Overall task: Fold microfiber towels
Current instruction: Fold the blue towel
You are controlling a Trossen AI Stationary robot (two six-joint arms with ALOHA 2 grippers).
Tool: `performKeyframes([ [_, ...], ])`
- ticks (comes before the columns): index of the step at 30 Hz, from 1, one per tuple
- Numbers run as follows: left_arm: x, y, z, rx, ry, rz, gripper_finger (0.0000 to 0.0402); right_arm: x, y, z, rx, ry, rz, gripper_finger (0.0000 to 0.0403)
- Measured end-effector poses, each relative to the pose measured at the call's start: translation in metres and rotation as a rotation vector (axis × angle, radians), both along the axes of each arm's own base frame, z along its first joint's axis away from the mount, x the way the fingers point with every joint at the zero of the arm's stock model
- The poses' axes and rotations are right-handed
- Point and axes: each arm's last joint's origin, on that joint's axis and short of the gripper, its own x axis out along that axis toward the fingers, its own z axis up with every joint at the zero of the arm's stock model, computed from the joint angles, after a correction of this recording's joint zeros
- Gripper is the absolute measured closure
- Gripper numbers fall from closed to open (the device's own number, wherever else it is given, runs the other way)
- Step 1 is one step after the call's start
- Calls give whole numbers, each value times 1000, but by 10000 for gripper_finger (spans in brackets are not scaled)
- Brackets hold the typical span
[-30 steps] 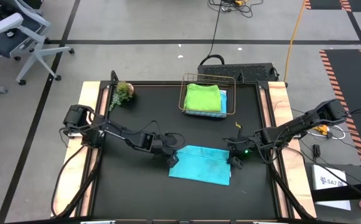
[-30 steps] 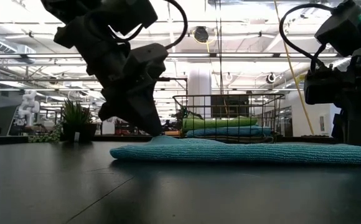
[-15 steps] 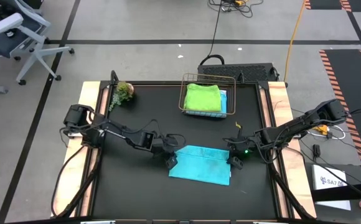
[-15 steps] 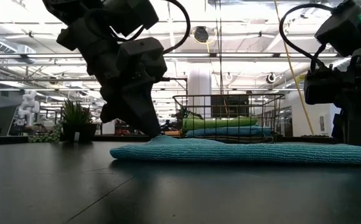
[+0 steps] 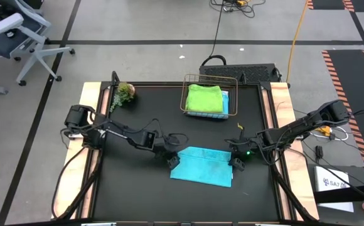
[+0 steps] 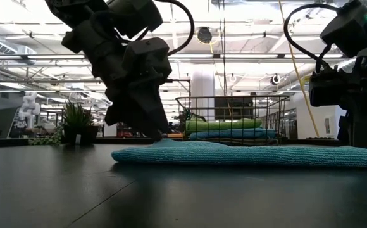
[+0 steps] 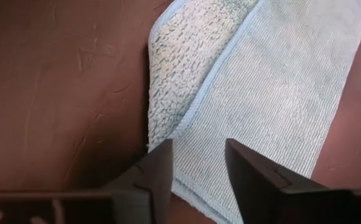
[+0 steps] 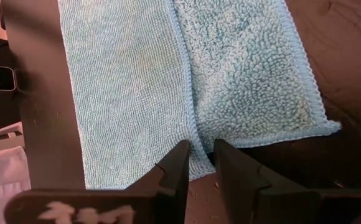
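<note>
Left pincer (image 5: 172,161) is spread over the teal towel's (image 5: 202,166) edge mid-table (image 5: 138,188); right pincer (image 5: 235,162) is parted over its opposite edge. Grey floor (image 5: 138,56) surrounds the black table.

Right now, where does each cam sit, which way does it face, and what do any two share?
High: above the table, looking straight down; both arms, teal towel, basket.
Low: at tabletop height, looking level across; left gripper above the towel's edge, basket behind.
Left wrist: on the left arm, looking down past its parted fingers at the towel.
Right wrist: on the right arm; right gripper over the towel.
Shared: all four show the towel.
</note>
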Motion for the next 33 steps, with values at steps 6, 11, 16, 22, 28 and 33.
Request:
performKeyframes([
  [6,-3,1,-2,-3,36,28,233,0,0,0,0,-1,0,336],
  [11,-2,2,-3,17,38,48,246,0,0,0,1,-2,0,336],
  [16,-1,12,-3,31,35,85,247,0,0,0,1,-3,0,336],
  [22,0,19,-3,-26,42,118,247,0,0,0,1,-3,0,337],
  [28,-2,5,-5,-52,60,41,247,0,0,0,0,-3,0,337],
  [33,-4,1,-6,-24,72,50,247,0,0,0,0,-4,0,337],
])
